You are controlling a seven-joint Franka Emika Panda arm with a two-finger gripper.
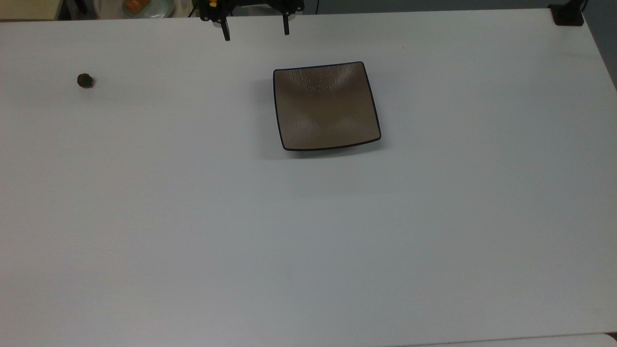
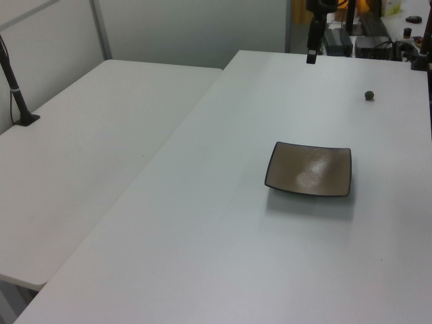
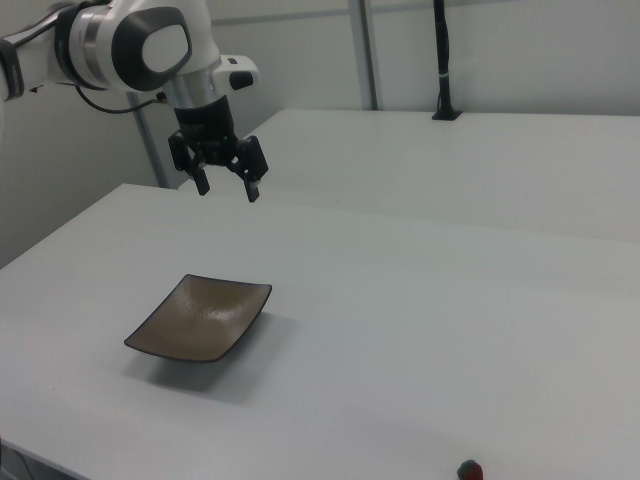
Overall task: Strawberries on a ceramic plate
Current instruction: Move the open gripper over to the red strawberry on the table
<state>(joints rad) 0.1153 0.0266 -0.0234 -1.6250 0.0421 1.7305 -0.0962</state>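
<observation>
A glossy white arm (image 3: 140, 45) with black joint bands and a black cable is ended by a black two-fingered gripper (image 3: 226, 188).

The white table (image 1: 308, 231) before me stretched broad and bare for the most part. On it sat the ceramic plate (image 1: 326, 106), square, glossy brown, black-rimmed, nearer the top view's upper edge. Well apart, toward the top view's left, lay the strawberry (image 1: 85, 80), tiny and alone. A second white table (image 2: 88, 155) adjoined mine on the left view's left.
</observation>
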